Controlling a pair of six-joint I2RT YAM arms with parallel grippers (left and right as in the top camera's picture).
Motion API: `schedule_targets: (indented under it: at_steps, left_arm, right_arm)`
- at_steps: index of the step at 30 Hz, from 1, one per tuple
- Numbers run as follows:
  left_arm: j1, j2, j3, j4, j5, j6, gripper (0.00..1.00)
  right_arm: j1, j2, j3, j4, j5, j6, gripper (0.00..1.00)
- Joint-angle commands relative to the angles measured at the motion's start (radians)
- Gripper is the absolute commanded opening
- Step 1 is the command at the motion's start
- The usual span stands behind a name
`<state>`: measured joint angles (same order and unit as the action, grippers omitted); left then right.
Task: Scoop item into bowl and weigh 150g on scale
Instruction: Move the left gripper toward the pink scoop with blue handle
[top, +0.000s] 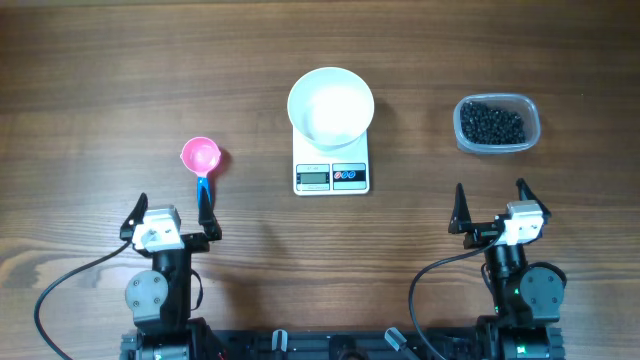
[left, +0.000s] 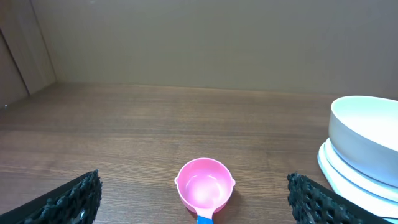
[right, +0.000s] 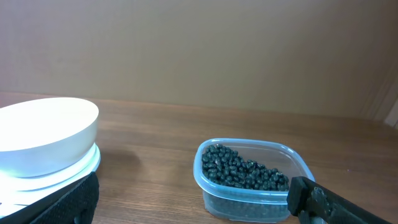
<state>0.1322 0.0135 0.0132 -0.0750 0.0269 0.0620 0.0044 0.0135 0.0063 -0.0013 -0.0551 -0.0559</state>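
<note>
- Left gripper (top: 172, 208): the jaws are spread wide with nothing in them, and it sits raised above your near edge of the table (top: 80, 100).
- Pink scoop (top: 200, 156): it's lying right in front of that gripper, cup facing up and empty. The blue handle (top: 205, 195) points back at you, close to the gripper's inner finger. It looks like light, stiff plastic, so I'd pinch the handle around the middle, not the round cup. Go gentle, because it'll probably skid on the wood.
- Scale (top: 331, 170): it's in the middle of the table with the display toward you. I can't read the numbers from here.
- White bowl (top: 331, 105): it's already sitting on the scale and looks empty. Don't bump it or the reading will jump.
- Right gripper (top: 490, 195): also wide open and holding nothing, parked near your edge.
- Clear tub (top: 497, 124): it's off to the right, well apart from the scale, and the black beads (top: 492, 122) are all heaped in it. They're tiny, round and loose, so expect them to roll and bounce off an overfull scoop. The tub looks thin and light too, so I'd guess it slides when you dig in.
</note>
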Motion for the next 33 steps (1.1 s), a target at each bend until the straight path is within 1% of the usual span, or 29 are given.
schedule_targets:
  at_steps: [1, 27, 28, 29, 30, 31, 32, 33]
  left_arm:
    - [-0.001, -0.011, -0.008, -0.001, -0.002, -0.014, 1.0]
    - [-0.001, -0.011, -0.008, 0.01, 0.003, -0.018, 1.0]
    - [-0.001, -0.011, -0.008, 0.011, 0.078, -0.026, 1.0]
    - [-0.001, -0.011, -0.007, 0.021, 0.196, -0.026, 1.0]
    - [-0.001, -0.011, -0.004, 0.037, 0.335, -0.056, 1.0]
    - [-0.001, -0.011, 0.001, 0.057, 0.451, -0.059, 1.0]
    - [-0.001, -0.011, 0.014, 0.095, 0.597, -0.068, 1.0]
    - [-0.001, -0.011, 0.043, 0.12, 0.646, -0.129, 1.0]
  right_arm:
    - [0.004, -0.006, -0.001, 0.002, 0.003, 0.01, 1.0]
    - [0.004, -0.006, -0.001, 0.002, 0.003, 0.01, 1.0]
    - [0.004, -0.006, -0.001, 0.002, 0.003, 0.01, 1.0]
    - [0.004, -0.006, -0.001, 0.002, 0.003, 0.01, 1.0]
    - [0.004, -0.006, -0.001, 0.002, 0.003, 0.01, 1.0]
    - [0.004, -0.006, -0.001, 0.002, 0.003, 0.01, 1.0]
    - [0.004, -0.006, -0.001, 0.002, 0.003, 0.01, 1.0]
    - [0.004, -0.006, -0.001, 0.002, 0.003, 0.01, 1.0]
